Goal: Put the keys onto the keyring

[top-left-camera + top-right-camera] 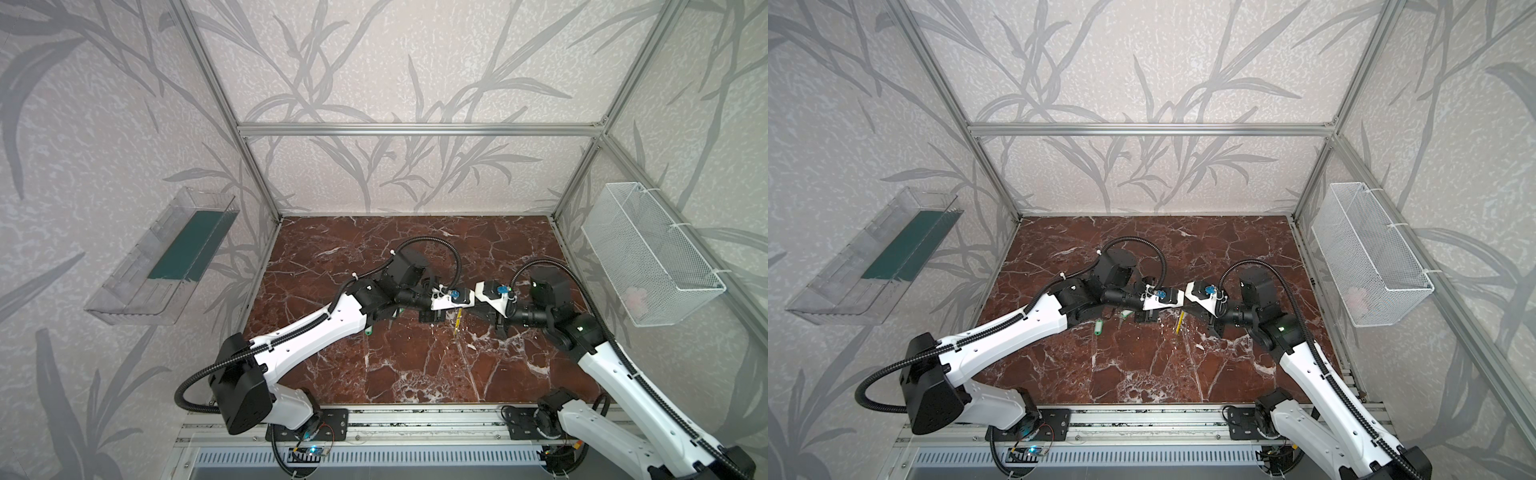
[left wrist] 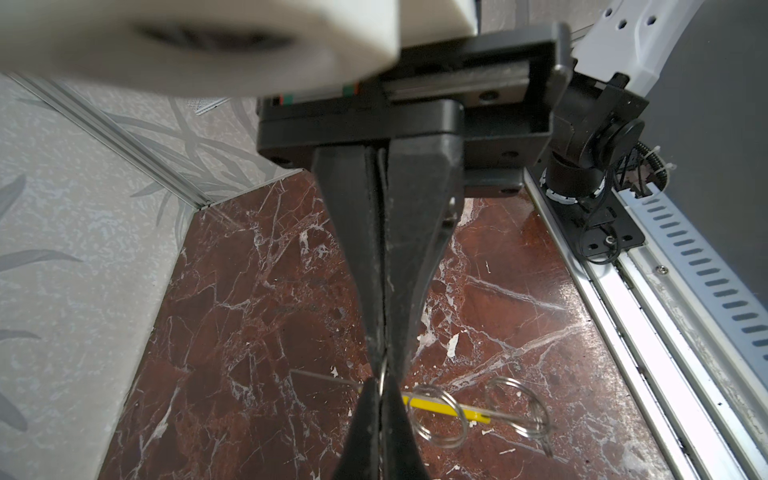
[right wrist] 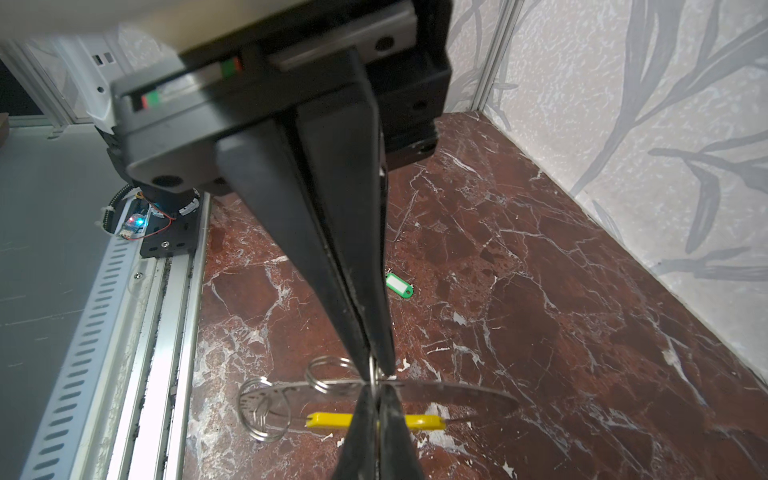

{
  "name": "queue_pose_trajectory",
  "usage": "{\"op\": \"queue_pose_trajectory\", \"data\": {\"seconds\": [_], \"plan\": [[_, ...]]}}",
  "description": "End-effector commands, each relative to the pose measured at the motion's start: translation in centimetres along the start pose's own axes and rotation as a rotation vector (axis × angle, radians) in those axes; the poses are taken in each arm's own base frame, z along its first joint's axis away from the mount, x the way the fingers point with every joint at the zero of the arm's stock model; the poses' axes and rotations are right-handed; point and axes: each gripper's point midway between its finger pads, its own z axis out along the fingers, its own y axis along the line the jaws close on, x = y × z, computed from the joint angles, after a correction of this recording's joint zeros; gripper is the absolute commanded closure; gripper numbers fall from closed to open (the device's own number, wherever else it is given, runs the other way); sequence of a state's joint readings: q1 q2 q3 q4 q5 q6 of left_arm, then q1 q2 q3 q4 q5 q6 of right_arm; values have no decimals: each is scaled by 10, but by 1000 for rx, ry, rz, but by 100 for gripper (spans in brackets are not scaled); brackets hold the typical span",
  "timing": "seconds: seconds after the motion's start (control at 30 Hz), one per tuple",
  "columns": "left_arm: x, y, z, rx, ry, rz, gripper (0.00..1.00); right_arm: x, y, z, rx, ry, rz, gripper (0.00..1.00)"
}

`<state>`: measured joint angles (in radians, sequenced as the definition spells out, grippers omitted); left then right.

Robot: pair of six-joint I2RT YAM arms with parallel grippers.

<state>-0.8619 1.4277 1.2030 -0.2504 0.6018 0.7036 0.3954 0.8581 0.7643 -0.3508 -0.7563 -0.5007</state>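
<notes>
Left gripper (image 2: 382,374): pinched closed on the keyring (image 2: 473,414).
Right gripper (image 3: 376,380): nearly closed, apparently gripping it too.
Green key tag (image 3: 398,284): lying apart.

Arms (image 1: 1017,328), keys (image 1: 1098,326) crowd ctr, front prob. free
</notes>
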Motion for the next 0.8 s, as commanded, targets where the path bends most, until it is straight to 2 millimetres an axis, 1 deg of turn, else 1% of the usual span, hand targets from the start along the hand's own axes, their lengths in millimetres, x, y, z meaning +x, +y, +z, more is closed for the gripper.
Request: {"op": "queue_pose_trajectory", "data": {"seconds": [0.0,0.1,0.23,0.33,0.5,0.63,0.77], "plan": [[-15,5,-4,0,-96,-31,100,-8,-3,-6,63,-50,-79,75],[-22,11,-14,-4,-193,-102,100,-5,-8,-11,126,-71,-103,73],[-31,14,-23,-10,-286,-143,100,-11,-7,-13,140,-133,-107,72],[-34,16,-28,-13,-340,-167,100,-14,-7,-14,138,-153,-103,74],[-39,15,-32,-16,-400,-183,100,-21,-6,-13,122,-183,-80,78],[-37,15,-32,-25,-409,-195,100,-25,-6,-12,114,-206,-63,81],[-29,16,-33,-54,-381,-206,100,-18,-10,-10,126,-179,-40,81]]}}
